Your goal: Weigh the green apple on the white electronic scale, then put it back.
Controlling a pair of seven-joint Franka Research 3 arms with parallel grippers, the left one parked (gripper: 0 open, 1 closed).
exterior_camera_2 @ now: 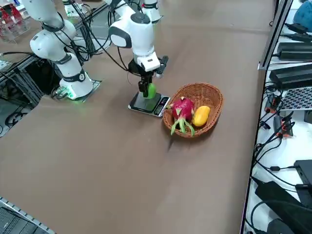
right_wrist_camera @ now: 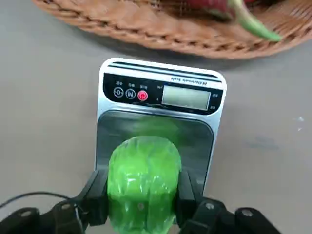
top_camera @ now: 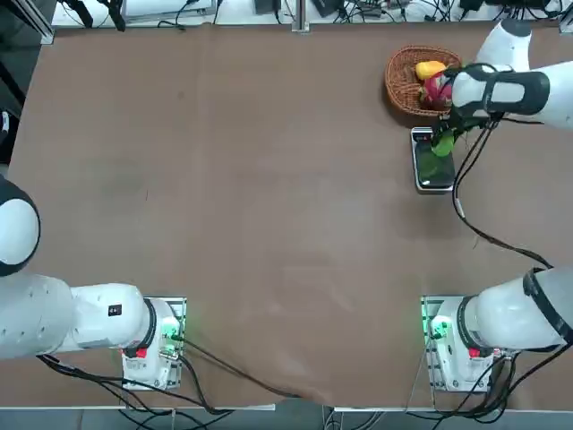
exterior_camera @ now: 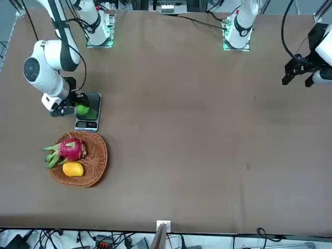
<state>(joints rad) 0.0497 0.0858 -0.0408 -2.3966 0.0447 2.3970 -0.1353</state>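
Right wrist view shows the right tool (right_wrist_camera: 144,192) squeezing the green apple (right_wrist_camera: 144,183) right above the dark plate of the white electronic scale (right_wrist_camera: 160,124), beside the wicker basket (right_wrist_camera: 146,29).

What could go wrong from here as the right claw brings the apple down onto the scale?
1. The right claw is shut on the green apple above the white electronic scale. Released from a height, the round fruit might roll off the smooth platform.
2. The wicker basket sits right beside the scale's display end, so a drifting descent could nudge it.
3. If the fingers keep contact after placing, the reading may be off.
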